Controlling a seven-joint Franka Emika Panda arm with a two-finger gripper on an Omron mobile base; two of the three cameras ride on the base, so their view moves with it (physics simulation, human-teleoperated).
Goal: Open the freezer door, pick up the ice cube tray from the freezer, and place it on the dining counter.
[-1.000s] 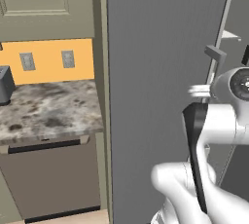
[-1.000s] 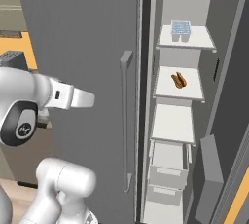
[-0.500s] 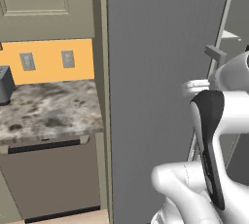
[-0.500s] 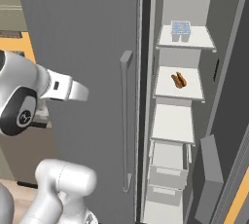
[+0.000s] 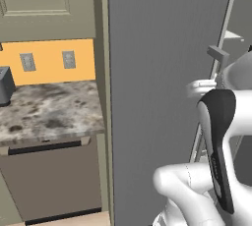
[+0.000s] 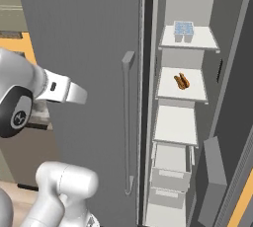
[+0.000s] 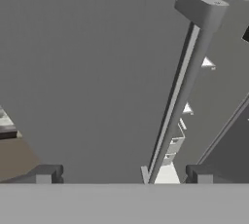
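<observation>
1. Now the freezer point(image 6: 183, 122) stands open on its right side, and its light grey inside with white shelves can be seen from the right base view.
2. On the top shelf point(image 6: 190, 43) lies the ice cube tray point(image 6: 183, 27), a small pale blue grid, near the back of that shelf.
3. One shelf lower there is a small brown food item point(image 6: 182, 81); what it is exactly I cannot tell.
4. Below the shelves there are two pale drawers point(image 6: 170, 171), one above the other.
5. The grey door panel point(image 6: 89, 73) to the left of the opening is flat and closed, and it carries a long thin vertical bar handle point(image 6: 127, 122) on square brackets.
6. The hand point(image 7: 124, 174) is open, its two dark fingertips point(image 7: 46, 173) standing wide apart, and nothing is between them.
7. In the hand view the bar handle point(image 7: 177, 86) runs slanted between the two fingertips, but the hand is not touching it.
8. To the left of the freezer there is a kitchen counter point(image 5: 49, 112) with a mottled marble top over beige cabinets, in front of an orange wall point(image 5: 49, 60) with two outlets.
</observation>
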